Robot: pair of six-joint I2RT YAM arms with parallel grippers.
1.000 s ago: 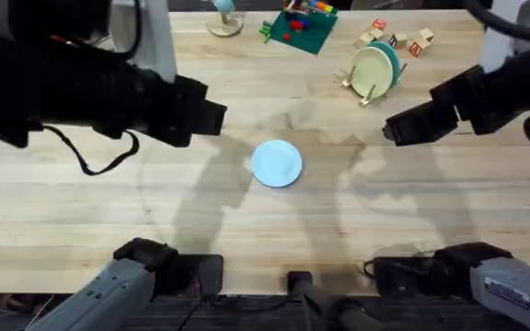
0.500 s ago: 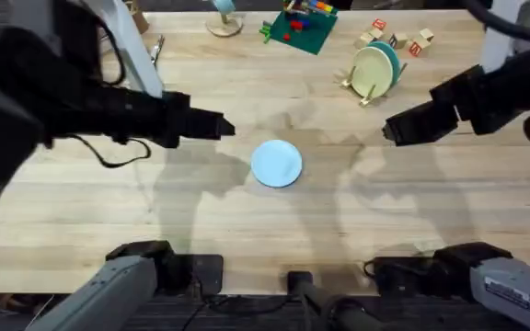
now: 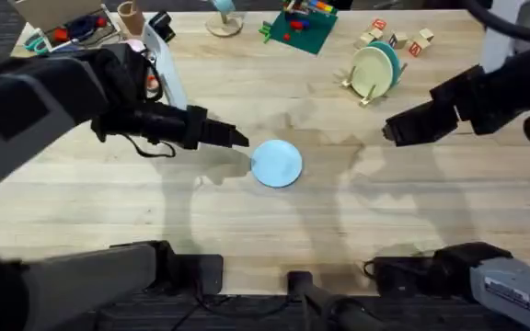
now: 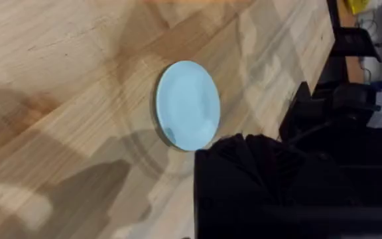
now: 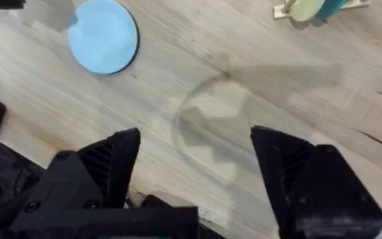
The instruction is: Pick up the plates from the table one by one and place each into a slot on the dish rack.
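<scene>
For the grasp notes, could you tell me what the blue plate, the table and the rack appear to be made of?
Blue plate: probably plastic, with an even pale colour, a thin rim and a soft sheen.
Table: light wood, matte, with plank seams and grain showing.
Rack: seemingly pale unfinished wood pegs; too small to see its grain.

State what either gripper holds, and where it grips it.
Nothing is held. The right gripper is open and empty; the left gripper holds nothing; the light blue plate lies free on the table.

Both arms are matte black with blocky angular housings, grey casings at their bases, and a thin black cable [image 3: 109,158] looping under the left one.
</scene>
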